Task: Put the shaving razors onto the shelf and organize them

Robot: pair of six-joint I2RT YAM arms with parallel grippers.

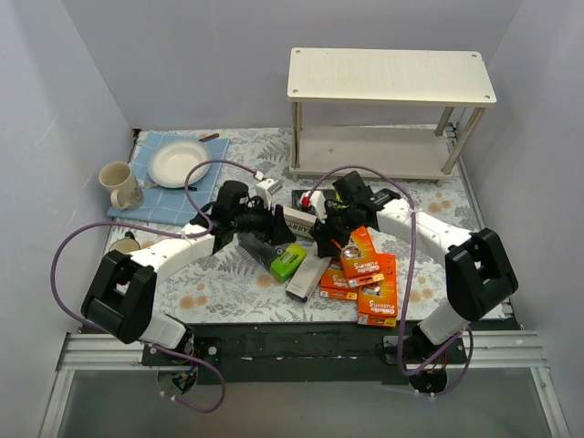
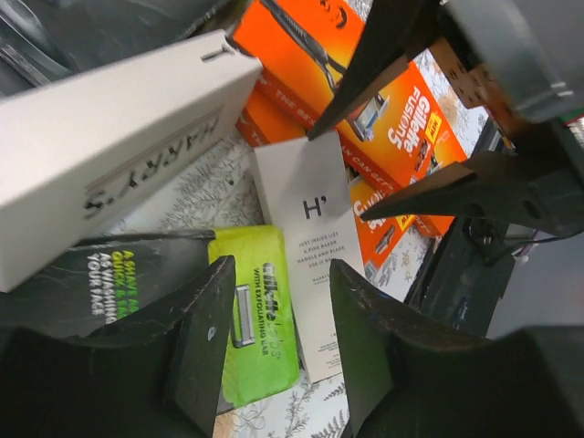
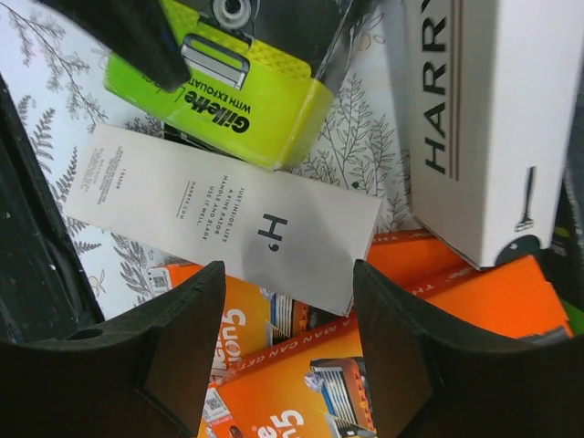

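Note:
The razor boxes lie in a pile at the table's centre. There are orange boxes (image 1: 377,301), a lime-green and black box (image 1: 287,260), a slim white "H'" box (image 1: 308,274) and a long white "Harry's" box (image 1: 297,219). The two-tier pale wood shelf (image 1: 392,78) stands at the far right with both boards bare. My left gripper (image 1: 272,241) hangs open just above the lime box (image 2: 260,319) and the white box (image 2: 306,210), holding nothing. My right gripper (image 1: 328,237) is open over the white box (image 3: 228,214) and the orange boxes (image 3: 310,383), also holding nothing. The two grippers face each other closely.
A white plate (image 1: 178,162) and a cream mug (image 1: 119,182) sit on a blue cloth (image 1: 151,205) at the far left. A second mug (image 1: 123,245) peeks out beside the left arm. Purple cables loop over both arms. Grey walls close in the sides.

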